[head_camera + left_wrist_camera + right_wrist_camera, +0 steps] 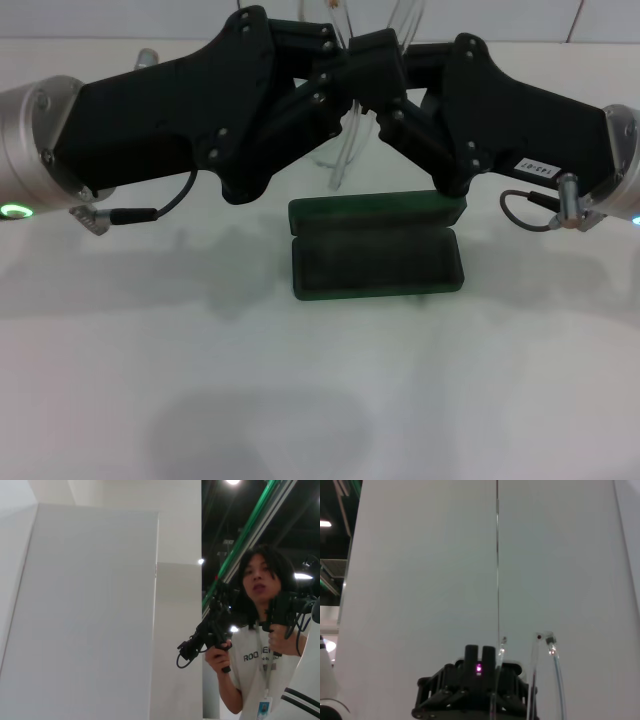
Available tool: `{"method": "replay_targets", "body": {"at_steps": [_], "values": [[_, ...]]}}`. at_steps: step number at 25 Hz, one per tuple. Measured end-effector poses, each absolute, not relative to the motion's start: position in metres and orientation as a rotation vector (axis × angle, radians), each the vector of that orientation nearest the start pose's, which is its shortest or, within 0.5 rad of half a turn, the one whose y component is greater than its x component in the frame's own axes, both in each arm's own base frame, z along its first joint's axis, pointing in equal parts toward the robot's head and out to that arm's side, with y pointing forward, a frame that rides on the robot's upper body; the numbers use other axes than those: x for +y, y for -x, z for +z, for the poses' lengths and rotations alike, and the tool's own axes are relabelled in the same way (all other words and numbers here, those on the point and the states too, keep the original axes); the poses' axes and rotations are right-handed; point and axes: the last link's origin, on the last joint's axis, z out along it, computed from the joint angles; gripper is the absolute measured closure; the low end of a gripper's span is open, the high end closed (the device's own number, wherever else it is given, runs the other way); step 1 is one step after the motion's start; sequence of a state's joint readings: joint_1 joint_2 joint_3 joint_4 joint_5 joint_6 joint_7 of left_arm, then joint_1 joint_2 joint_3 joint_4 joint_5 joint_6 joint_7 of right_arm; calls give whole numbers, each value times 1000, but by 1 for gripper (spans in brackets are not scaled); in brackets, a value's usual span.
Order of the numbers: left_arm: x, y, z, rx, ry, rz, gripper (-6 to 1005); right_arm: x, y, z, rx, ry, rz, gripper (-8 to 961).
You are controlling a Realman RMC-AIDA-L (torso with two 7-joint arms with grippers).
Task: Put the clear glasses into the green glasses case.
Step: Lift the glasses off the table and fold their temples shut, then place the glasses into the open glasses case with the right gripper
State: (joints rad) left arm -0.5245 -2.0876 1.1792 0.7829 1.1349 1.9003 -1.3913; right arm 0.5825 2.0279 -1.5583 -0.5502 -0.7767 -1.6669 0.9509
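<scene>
Both arms reach in over the white table (320, 400) and meet just above the middle of it, the left gripper (335, 75) coming from nine o'clock and the right gripper (372, 72) from three o'clock, their black heads nearly touching. Between and behind them hang the clear glasses (345, 150), lifted off the table, with the thin see-through arms showing above and below the black linkages; both grippers look closed on the glasses, though the fingertips themselves are hidden behind the gripper bodies. The green glasses case (375, 258) lies open on the table directly at six o'clock from the two grippers, its lid laid back toward twelve o'clock and its dark-lined tray toward me; nothing lies in the tray. The right gripper's lower linkage sits over the case's far right corner. In the right wrist view the other gripper (479, 690) shows as a black block with a small purple light, and the curved clear arms of the glasses (555, 680) rise just beside it against a pale wall.
</scene>
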Motion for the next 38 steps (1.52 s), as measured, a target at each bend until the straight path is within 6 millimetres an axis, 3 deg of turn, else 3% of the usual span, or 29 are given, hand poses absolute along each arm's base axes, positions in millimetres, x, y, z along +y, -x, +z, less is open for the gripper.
{"method": "replay_targets", "body": {"at_steps": [17,38], "values": [[294,134,29,-39,2759,-1740,926,322,-147,-2,-33,2440,1624,869],[294,135,28,-62,2742,-1751,926,315,-135,-15,-125,2580,1590,871]]}}
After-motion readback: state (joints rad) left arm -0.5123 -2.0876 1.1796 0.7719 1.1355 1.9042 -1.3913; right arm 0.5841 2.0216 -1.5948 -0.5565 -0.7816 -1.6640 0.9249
